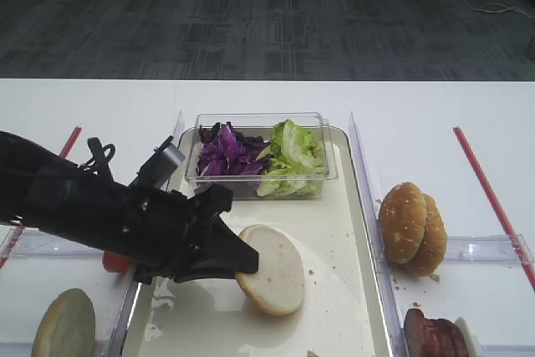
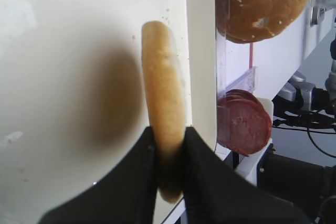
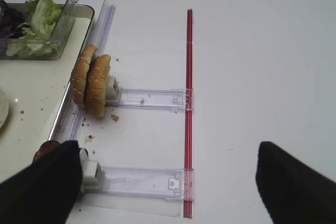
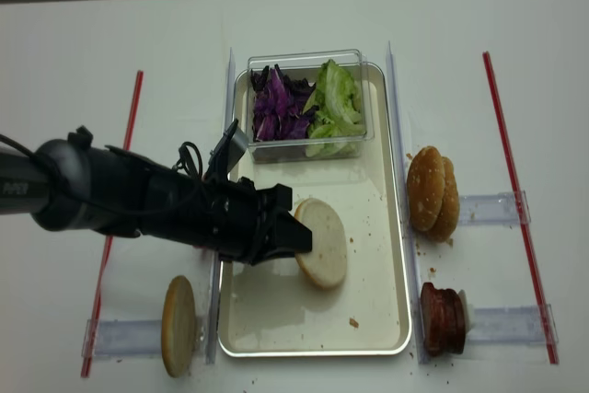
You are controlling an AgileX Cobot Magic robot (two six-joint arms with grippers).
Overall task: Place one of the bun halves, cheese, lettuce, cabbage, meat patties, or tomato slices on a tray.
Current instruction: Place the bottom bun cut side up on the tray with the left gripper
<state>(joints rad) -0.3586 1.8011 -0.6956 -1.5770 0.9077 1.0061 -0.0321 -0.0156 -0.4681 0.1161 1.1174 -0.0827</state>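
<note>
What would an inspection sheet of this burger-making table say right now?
Surface: white table, crumbs beside tray.
Job's things: bun half over the tray; lettuce and cabbage in clear tub; meat patties right.
Clutter: sesame buns, spare bun half, red strips.
Grippers: left gripper shut on bun half; right gripper open, empty.
Cables: wires on left arm.
Surroundings: dark carpet.

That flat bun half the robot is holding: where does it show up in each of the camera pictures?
Exterior high: bun half at lower centre, over the tray.
Right wrist: only a pale sliver of it at the left edge.
Left wrist: edge-on at centre, pinched by the left end effector.
Realsense: centre, over the tray.
Shared landmark: the sesame buns.
</note>
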